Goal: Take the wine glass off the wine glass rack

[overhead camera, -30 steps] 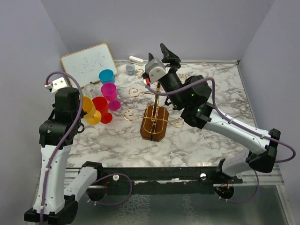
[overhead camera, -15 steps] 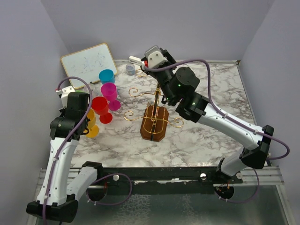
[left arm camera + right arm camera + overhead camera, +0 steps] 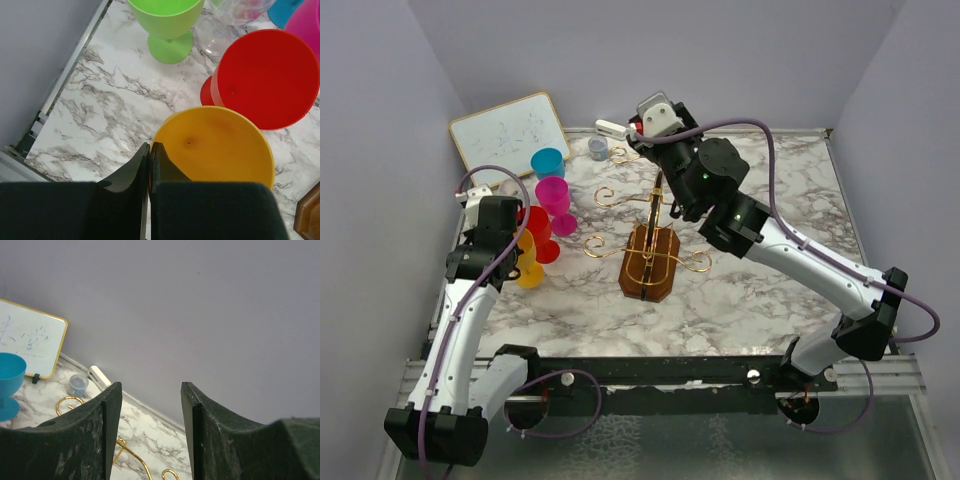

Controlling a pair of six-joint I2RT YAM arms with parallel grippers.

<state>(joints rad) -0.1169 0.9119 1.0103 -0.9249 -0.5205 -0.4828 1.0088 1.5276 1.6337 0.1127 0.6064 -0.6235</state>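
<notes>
The wine glass rack [image 3: 648,262] stands mid-table, a gold wire post with curled hooks on a dark wooden base; no glass hangs on it. Its hooks show low in the right wrist view [image 3: 131,454]. My left gripper [image 3: 150,148] is shut on the rim of the yellow wine glass [image 3: 220,150], which sits left of the rack in the top view [image 3: 527,265]. My right gripper [image 3: 150,405] is open and empty above the back of the rack, facing the back wall.
Red [image 3: 535,222], pink [image 3: 553,195] and blue [image 3: 547,163] glasses stand close to the yellow one. Green [image 3: 167,20] and clear [image 3: 225,20] glasses stand beyond them. A whiteboard [image 3: 508,130], a small grey cup [image 3: 597,148] and a white eraser [image 3: 610,128] lie at the back.
My left arm has swung down and forward with the yellow glass at the table's left. My right gripper has turned a little over the rack, still facing the back wall.
</notes>
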